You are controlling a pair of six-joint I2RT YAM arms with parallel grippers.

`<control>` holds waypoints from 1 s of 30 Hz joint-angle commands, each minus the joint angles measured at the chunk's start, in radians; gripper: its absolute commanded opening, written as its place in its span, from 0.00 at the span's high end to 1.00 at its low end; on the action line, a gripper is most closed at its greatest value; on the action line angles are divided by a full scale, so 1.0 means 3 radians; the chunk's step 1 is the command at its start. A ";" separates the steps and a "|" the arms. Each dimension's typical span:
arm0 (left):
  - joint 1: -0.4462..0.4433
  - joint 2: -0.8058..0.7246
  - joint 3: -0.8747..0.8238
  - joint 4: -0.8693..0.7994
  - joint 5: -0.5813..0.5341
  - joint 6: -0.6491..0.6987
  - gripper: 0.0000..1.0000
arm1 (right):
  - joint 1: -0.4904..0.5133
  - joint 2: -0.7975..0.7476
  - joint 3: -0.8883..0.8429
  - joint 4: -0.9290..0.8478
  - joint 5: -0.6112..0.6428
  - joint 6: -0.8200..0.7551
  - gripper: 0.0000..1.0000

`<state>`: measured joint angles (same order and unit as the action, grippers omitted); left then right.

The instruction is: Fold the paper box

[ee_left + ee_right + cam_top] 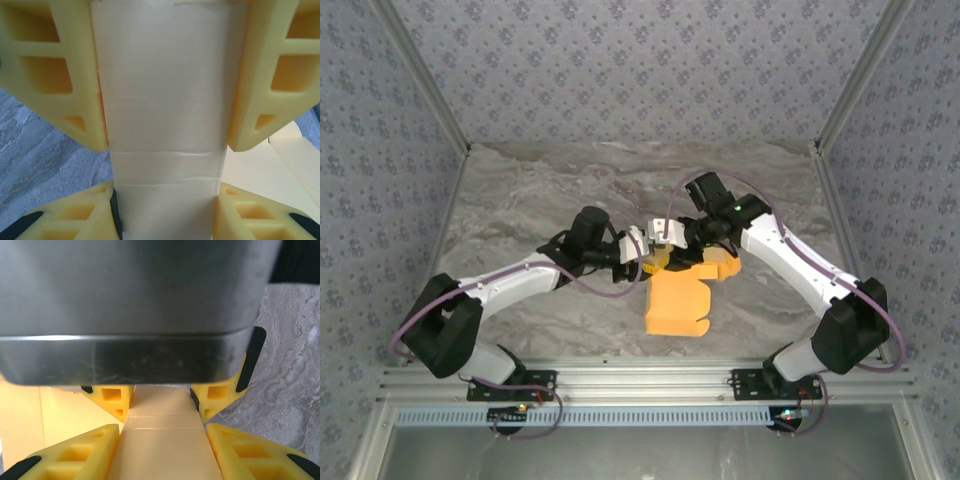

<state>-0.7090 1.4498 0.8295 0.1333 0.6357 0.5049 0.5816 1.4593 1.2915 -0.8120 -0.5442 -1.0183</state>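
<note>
Orange-yellow card: the paper box [680,300], top external view. It is partly raised off the grey marbled table [520,220], just below frame centre. Its upper edge runs under the two grippers and one tab reaches to the right. The left gripper [645,262] comes in from the left and the right gripper [668,252] from the upper right. They meet tip to tip over the sheet's upper left corner. Jaw state cannot be told from this height. Patterned walls [620,70] stand on three sides and a metal rail [650,380] crosses the bottom.

Left wrist view. A pale creased strip of the paper box [165,90] runs up the middle of the frame. The left gripper [165,200] sits at the bottom, its yellow ribbed fingers [75,215] pressed against both edges of the strip and clamped across its width. The right gripper [167,140] enters from the top, its fingers likewise tight on both edges. More flat sheet shows at lower right, marbled table at lower left.

Right wrist view. A blurred grey housing [130,315] covers the upper half. The right gripper [162,440] is at the bottom, closed on the strip of the paper box [162,455]. The left gripper [161,400] is opposite at mid-frame, gripping the same strip. Pale sheet lies at the left, table at the right.
</note>
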 commanded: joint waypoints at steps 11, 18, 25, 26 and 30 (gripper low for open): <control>-0.0013 0.0000 -0.0184 0.0522 -0.0064 -0.0352 0.61 | 0.0036 -0.0231 -0.0095 0.0208 0.0026 -0.0064 0.42; 0.0049 0.0129 -0.0271 0.0844 -0.0185 -0.0658 0.60 | -0.0216 -0.0619 -0.0458 0.0679 -0.0287 0.0476 0.38; 0.0232 0.0288 -0.0414 0.1299 -0.0276 -0.1263 0.60 | -0.1187 -0.1347 -0.1427 0.2101 -0.0471 0.2094 0.28; 0.0258 0.0287 -0.0450 0.1365 -0.0277 -0.1354 0.60 | -0.1371 -0.1428 -0.1656 0.2493 -0.0387 0.2423 0.28; 0.0389 0.0263 -0.0555 0.1602 -0.0230 -0.1674 0.60 | -0.1922 -0.1544 -0.2323 0.3443 0.0478 0.3672 0.29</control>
<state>-0.6144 1.5356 0.6743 0.4988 0.5526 0.1146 0.0826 1.0073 0.6926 -0.0631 -0.5720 -0.2974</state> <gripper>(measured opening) 0.407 0.717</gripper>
